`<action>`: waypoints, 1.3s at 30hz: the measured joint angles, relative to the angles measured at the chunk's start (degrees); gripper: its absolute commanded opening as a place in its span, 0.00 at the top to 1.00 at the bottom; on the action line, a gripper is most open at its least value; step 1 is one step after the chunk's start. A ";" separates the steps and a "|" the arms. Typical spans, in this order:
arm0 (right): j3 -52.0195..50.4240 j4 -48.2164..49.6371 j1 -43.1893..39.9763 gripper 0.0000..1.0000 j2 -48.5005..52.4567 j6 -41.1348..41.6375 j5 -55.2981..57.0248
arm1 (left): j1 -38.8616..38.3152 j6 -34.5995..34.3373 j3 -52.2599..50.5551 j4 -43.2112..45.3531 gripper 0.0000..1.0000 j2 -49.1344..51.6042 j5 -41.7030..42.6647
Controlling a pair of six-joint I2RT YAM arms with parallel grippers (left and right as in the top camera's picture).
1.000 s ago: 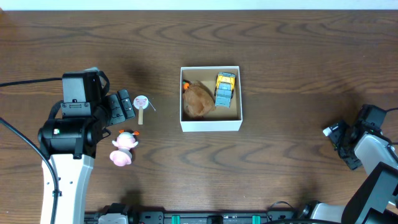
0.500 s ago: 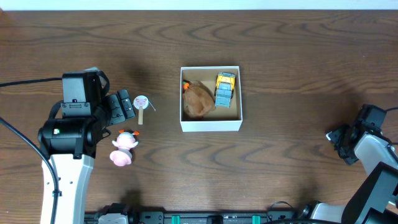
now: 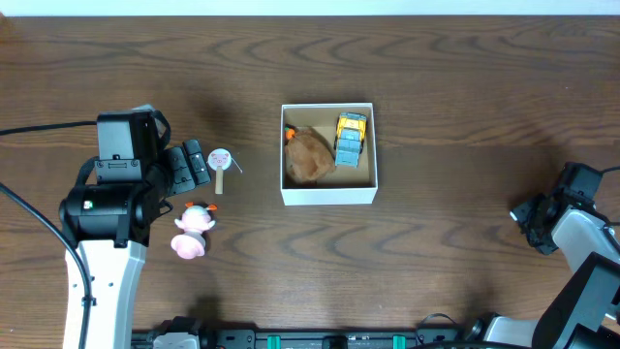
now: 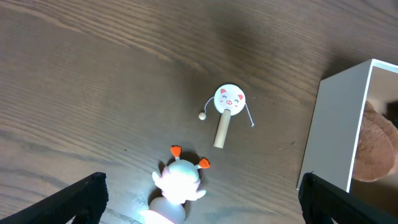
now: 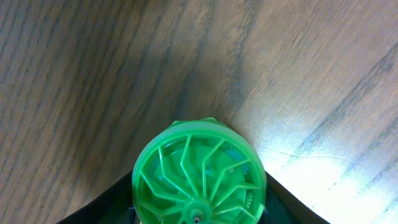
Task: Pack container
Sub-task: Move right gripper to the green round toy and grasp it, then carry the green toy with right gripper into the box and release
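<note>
The container (image 3: 327,196) is a square white box with a brown inside, standing mid-table. It holds a brown plush toy (image 3: 308,155) and a yellow and blue toy car (image 3: 350,139); its white wall (image 4: 336,130) also shows in the left wrist view. A pink pig toy (image 3: 192,230) (image 4: 179,186) lies left of the container, beside a small pig-face rattle drum (image 3: 220,160) (image 4: 229,102). My left gripper (image 3: 197,165) (image 4: 202,202) is open, its fingers wide apart high above the pig toy. At the far right, my right gripper (image 3: 530,215) (image 5: 199,208) is shut on a green spoked wheel (image 5: 199,177).
Dark wooden table (image 3: 455,87) all around. The left arm's body (image 3: 107,208) stands over the table's left side. The right arm (image 3: 581,242) comes in from the lower right corner.
The right gripper's jaws have closed in from wide open onto the green wheel. The left arm and the toys have not moved.
</note>
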 measured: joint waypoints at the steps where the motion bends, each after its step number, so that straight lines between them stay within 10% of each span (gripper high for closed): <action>1: 0.00 0.02 0.00 0.68 0.00 0.00 -0.04 | 0.00 0.00 0.00 0.00 0.02 0.00 0.00; 16: 2.29 -6.19 6.21 0.90 -4.02 -3.52 -5.77 | 0.00 0.00 0.00 -0.02 0.02 0.00 0.00; 31: 22.32 -9.66 52.04 0.93 -12.50 -23.39 -7.50 | 0.00 0.00 0.00 -0.02 0.02 0.00 0.00; 39: 22.32 -8.59 61.86 0.89 -7.85 -27.52 -5.88 | 0.00 0.00 0.00 -0.02 0.02 0.00 0.00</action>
